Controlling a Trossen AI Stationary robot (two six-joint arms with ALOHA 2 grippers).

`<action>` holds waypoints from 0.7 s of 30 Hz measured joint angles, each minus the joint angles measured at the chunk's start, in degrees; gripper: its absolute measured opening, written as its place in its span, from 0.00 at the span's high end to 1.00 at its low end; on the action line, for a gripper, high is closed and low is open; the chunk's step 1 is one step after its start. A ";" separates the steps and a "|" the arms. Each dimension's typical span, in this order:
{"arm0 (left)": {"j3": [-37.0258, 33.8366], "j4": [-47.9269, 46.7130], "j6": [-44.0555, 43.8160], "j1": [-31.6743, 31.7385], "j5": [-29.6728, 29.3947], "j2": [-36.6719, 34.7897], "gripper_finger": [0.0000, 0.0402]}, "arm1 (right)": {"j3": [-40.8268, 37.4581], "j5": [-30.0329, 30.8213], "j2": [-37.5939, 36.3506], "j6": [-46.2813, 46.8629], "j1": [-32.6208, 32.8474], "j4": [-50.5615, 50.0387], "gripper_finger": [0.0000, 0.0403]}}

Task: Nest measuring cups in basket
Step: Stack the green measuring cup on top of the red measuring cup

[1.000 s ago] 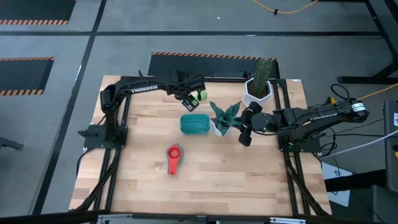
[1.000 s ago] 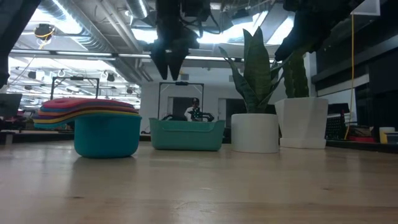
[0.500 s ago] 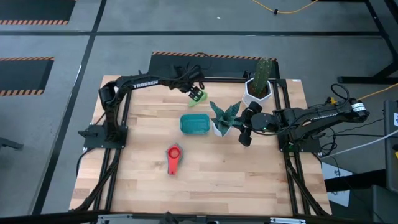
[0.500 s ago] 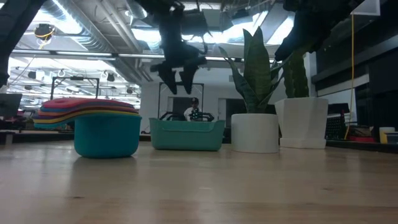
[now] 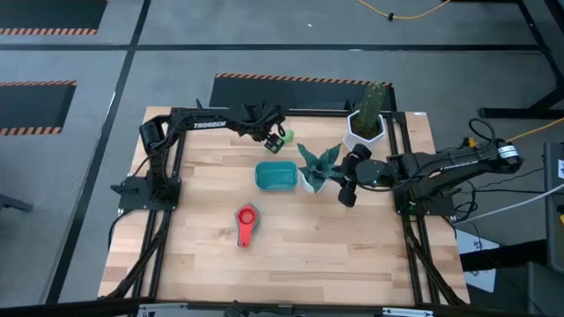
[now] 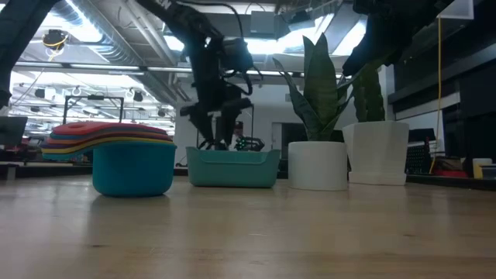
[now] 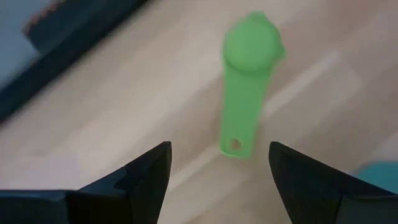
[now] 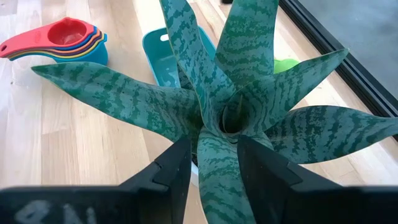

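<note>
On the bench (image 5: 352, 255), left to right:

Stack (image 5: 246, 224): red cup on top, the others nested beneath, handles aligned. Stands near the bench middle, well apart from the basket, not yet in it.

Left pincer (image 5: 267, 133): over the far edge, fingers spread, holding nothing. It points down at the green cup, likely lining up a grasp on the handle.

Green cup (image 7: 247, 87): lies alone, flat on the wood, just beyond the basket, apart from the stack; probably the next piece to collect.

Basket (image 5: 277, 175): teal tub, appears empty, beside the plant.

Plant (image 8: 230, 99): striped leaves in a white pot.

Right pincer (image 5: 346, 187): waits beside the plant, fingers parted, empty.

Cactus (image 5: 372, 110): far corner.
</note>
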 joint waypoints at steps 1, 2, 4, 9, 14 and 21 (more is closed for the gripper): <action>-1.07 0.94 -0.02 0.04 1.57 0.00 0.35 | 0.00 0.00 0.00 -0.07 0.00 0.00 0.66; -2.14 2.04 -0.02 0.04 3.04 0.00 0.35 | 0.00 0.00 0.00 -0.19 0.00 0.00 0.66; -4.00 5.26 -0.02 0.06 4.26 0.00 0.35 | 0.00 0.00 0.00 -0.19 -0.02 0.00 0.66; -7.51 11.84 0.01 0.15 4.40 0.00 0.34 | 0.00 0.00 0.00 -0.21 -0.02 0.00 0.66; -10.25 17.88 0.26 0.69 4.43 0.00 0.34 | 0.00 0.01 0.00 -0.20 -0.02 0.02 0.66; -13.33 23.33 0.46 1.74 4.42 0.00 0.34 | 0.00 0.02 0.00 -0.21 -0.07 0.37 0.66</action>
